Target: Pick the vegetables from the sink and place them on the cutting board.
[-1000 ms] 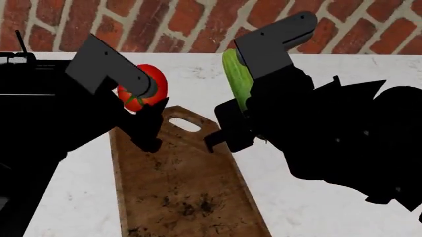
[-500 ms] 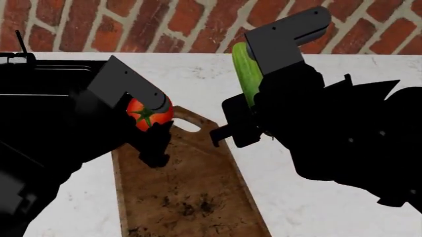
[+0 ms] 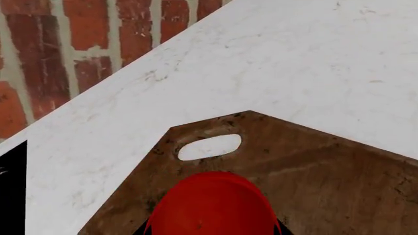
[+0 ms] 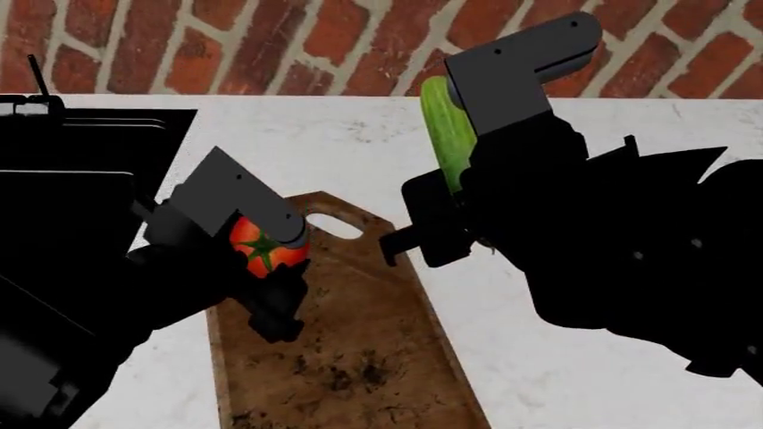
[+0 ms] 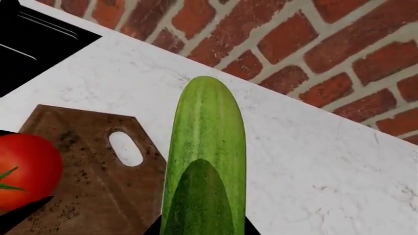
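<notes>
Holding the tomato [image 4: 267,247] in the left gripper [image 4: 277,268], jaws clenched on it, hanging directly above the handle-slot end of the cutting board [image 4: 346,357]; the board lying straight below the jaws, so only a downward move looking needed, though how much air remains under the tomato not being clear from any view. Left arm reaching in from the sink [image 4: 84,161] side, wrist angled down toward the board, green stem facing the head camera. In the left wrist view, red skin of the tomato [image 3: 212,203] filling the near edge with the oval slot just beyond it.

Gripping the cucumber [image 4: 445,134] in the right gripper [image 4: 448,210], jaws clenched around its lower part, long axis standing nearly upright, free tip pointing up toward the brick wall [image 4: 298,45]. Hovering higher, over the white table [image 4: 573,357] beside the board's right edge. Left arm clearly nearer to a placement; judging the tomato as going down first, and the cucumber needing tilting flat along the board's length.
</notes>
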{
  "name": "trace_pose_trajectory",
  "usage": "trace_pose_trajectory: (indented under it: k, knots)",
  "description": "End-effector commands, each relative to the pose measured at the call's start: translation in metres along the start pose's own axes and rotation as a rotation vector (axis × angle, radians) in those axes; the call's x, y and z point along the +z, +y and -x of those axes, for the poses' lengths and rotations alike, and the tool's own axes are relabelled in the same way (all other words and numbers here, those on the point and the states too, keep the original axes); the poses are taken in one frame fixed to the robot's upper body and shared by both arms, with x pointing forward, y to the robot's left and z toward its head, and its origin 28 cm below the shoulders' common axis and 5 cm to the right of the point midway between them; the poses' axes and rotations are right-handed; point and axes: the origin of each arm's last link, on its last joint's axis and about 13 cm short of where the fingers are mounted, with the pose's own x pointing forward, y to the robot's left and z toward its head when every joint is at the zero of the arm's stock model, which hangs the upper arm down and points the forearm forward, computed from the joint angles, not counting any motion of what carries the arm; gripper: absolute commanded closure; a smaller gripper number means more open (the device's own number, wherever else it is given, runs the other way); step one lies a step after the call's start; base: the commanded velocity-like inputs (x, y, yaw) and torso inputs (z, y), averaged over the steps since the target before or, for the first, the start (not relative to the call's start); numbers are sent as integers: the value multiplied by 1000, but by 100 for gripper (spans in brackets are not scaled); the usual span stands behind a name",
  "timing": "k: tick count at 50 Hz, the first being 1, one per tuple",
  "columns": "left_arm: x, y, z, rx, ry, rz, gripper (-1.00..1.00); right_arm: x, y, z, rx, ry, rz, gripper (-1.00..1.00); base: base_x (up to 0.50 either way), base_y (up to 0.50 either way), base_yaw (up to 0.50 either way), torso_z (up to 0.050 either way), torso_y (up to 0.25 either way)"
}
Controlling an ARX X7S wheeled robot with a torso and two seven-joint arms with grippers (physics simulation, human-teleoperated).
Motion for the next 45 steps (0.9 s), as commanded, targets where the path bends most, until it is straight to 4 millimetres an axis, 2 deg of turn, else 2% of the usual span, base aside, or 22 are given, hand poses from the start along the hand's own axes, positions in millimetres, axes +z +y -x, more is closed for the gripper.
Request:
trace_pose_trajectory:
  k: [1,41,42,45]
  knots:
    - [0,-3,-3,-8,10,12,100,12,3,1,31,-64,34,100,0,0,0,0,0]
    - [-19,-9,-8,-17,78,-30,100,8,4,-3,44,-61,23,100,0,0,0,0,1]
    - [-19,-10,-8,-16,72,-42,-100,7,4,-4,44,-58,24,100,0,0,0,0,0]
    - [-18,-9,-8,-16,72,-43,-100,7,4,-3,45,-60,23,100,0,0,0,0,0]
